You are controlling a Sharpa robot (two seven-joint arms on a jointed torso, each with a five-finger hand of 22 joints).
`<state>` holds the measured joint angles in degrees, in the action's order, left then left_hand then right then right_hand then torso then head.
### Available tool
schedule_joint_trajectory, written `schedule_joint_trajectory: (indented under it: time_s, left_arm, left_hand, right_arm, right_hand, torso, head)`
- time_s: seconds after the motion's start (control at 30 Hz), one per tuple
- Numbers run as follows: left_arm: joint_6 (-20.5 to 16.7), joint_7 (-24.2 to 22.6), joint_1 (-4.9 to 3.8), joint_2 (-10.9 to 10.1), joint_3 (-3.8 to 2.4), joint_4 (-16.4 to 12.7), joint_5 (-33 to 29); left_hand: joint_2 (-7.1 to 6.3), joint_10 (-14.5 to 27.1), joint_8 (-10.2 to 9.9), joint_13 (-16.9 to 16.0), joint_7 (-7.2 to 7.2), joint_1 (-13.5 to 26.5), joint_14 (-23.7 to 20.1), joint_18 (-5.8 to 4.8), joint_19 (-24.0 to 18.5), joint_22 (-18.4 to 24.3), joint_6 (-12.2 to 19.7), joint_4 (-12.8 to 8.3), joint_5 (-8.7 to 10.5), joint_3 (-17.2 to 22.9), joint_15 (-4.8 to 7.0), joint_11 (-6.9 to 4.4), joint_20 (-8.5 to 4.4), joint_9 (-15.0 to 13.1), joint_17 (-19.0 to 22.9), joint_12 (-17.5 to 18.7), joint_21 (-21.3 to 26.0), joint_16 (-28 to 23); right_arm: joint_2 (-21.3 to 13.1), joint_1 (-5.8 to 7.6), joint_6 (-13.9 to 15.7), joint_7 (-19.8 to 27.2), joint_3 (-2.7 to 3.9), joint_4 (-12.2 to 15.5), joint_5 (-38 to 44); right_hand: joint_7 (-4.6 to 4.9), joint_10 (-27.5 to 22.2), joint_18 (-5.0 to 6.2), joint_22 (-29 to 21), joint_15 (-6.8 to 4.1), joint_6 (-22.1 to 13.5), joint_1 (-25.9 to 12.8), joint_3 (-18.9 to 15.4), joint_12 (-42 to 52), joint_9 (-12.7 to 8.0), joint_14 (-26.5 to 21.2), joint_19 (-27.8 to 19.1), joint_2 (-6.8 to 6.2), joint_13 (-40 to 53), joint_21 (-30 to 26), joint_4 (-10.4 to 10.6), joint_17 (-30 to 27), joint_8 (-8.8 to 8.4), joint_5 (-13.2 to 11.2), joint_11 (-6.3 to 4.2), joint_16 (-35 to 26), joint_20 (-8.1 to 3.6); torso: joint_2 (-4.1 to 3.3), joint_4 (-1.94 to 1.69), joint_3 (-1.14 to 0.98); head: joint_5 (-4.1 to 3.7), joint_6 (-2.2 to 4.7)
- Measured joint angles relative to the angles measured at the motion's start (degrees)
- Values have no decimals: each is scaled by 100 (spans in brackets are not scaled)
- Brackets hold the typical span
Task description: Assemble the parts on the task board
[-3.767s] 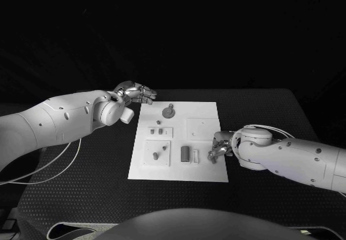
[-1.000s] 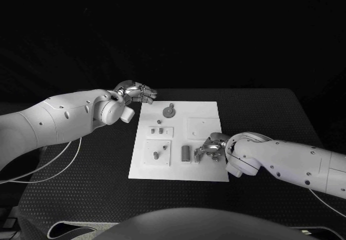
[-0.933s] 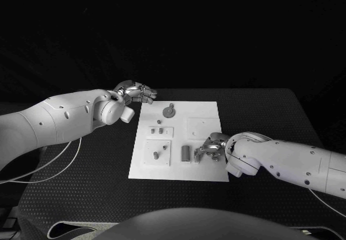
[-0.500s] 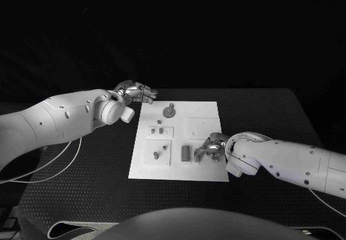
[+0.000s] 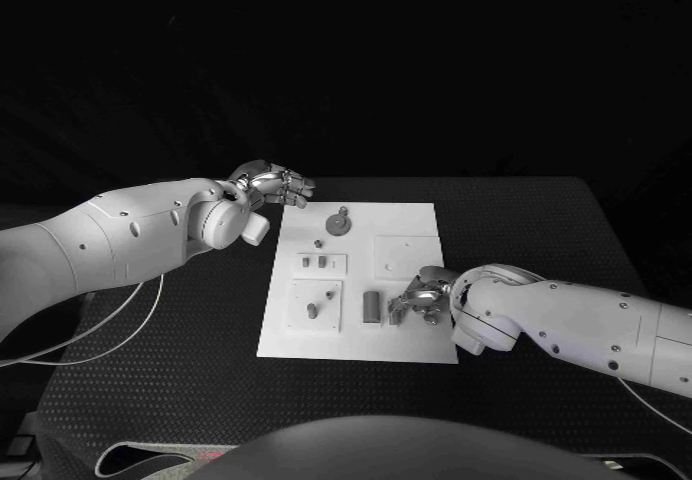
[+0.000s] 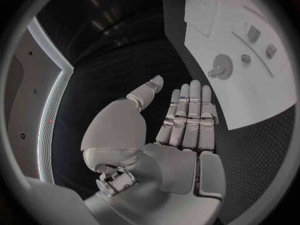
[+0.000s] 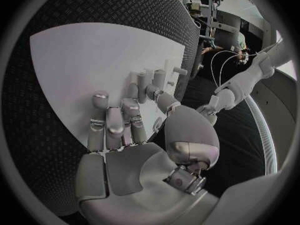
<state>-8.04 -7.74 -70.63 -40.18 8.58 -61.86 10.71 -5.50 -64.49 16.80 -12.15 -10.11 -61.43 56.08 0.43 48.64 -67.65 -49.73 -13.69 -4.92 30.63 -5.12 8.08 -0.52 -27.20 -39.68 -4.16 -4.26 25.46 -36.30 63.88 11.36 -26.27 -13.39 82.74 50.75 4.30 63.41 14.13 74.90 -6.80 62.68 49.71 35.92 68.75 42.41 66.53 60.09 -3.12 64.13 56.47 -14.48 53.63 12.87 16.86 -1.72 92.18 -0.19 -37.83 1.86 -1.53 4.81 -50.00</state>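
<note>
Fingers (image 5: 420,296) of the right hand (image 5: 423,298) curl down onto the board (image 5: 411,340) just beside a dark upright part (image 5: 372,308) and a paler bar (image 5: 394,311); whether they pinch a part or merely touch one cannot be told. In the right wrist view these fingers (image 7: 134,107) lie close together over the board (image 7: 75,65), with small pegs (image 7: 159,77) standing just past their tips.

Board position: centre of the worktop (image 5: 173,360). On it, a round disc part (image 5: 338,224) sits at 12 o'clock, a small pair of parts (image 5: 322,263) just left of centre, and two pegs on a raised square at 8 o'clock.

Left hand (image 5: 274,186) hovers at 11 o'clock off the board's far corner, holding nothing; in the left wrist view its fingers (image 6: 190,112) are extended side by side with the thumb apart, and the disc (image 6: 222,65) lies beyond them.

Step in hand, as judged: seating or picking a part at 5 o'clock on the board. The next move probably calls for opening the fingers and leaving the part where it is.
</note>
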Motion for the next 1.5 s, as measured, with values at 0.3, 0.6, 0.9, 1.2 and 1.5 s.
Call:
schedule_joint_trajectory:
  time_s: [0.3,0.6,0.9,1.2,1.5]
  left_arm:
    - [0,2,-1,1,0,2,0]
    - [1,2,-3,-1,0,1,0]
    - [1,2,-3,-1,0,3,0]
    - [1,3,-3,0,0,3,0]
    - [1,3,-3,5,0,20,0]
  left_hand:
    - [0,0,0,0,0,0,0,0,0,0,0,0,0,0,0,0,0,5,-1,0,0,0]
    - [0,0,0,4,-20,0,0,0,0,0,20,0,0,0,0,0,0,5,-6,0,0,0]
    - [0,0,0,4,-20,0,0,0,0,0,20,0,0,0,0,0,0,4,-11,0,0,0]
    - [0,0,0,4,-20,0,0,0,0,0,20,0,0,0,0,0,0,9,-11,0,0,0]
    - [0,0,0,3,-20,0,0,0,0,0,20,0,0,0,0,0,0,9,-17,0,0,0]
  right_arm:
    - [9,-3,2,-3,-7,-15,5]
    - [42,-19,0,-9,-11,-59,16]
    - [41,-21,1,-10,-10,-61,21]
    - [26,-23,1,6,-9,-53,22]
    - [-97,-38,11,177,-6,-3,3]
  right_hand:
    - [0,-35,-2,0,-7,-1,-104,-7,0,-26,-21,0,-240,0,-24,307,-31,-26,-21,8,0,0]
    - [55,-80,-4,0,-5,-56,-214,80,0,-42,-101,0,-736,0,-47,811,-94,-36,-20,45,0,0]
    - [84,-119,-9,0,-1,-104,-190,108,0,-42,-164,0,-884,0,-47,998,-144,-34,-21,48,1,0]
    - [84,-119,29,0,0,-104,-168,109,0,-88,-166,-1,-908,0,-47,1046,-145,-34,-21,48,1,1]
    - [93,-149,50,0,17,-157,-149,93,0,-81,-206,-3,-1043,0,-47,1143,-197,-43,-21,58,-18,3]
  torso:
    - [0,0,0]
    - [-1,-1,-3]
    - [-1,-1,-3]
    - [-1,-1,-3]
    - [1,-1,-4]
  head:
    - [5,0]
    - [5,0]
    - [21,0]
    - [18,0]
    - [15,0]
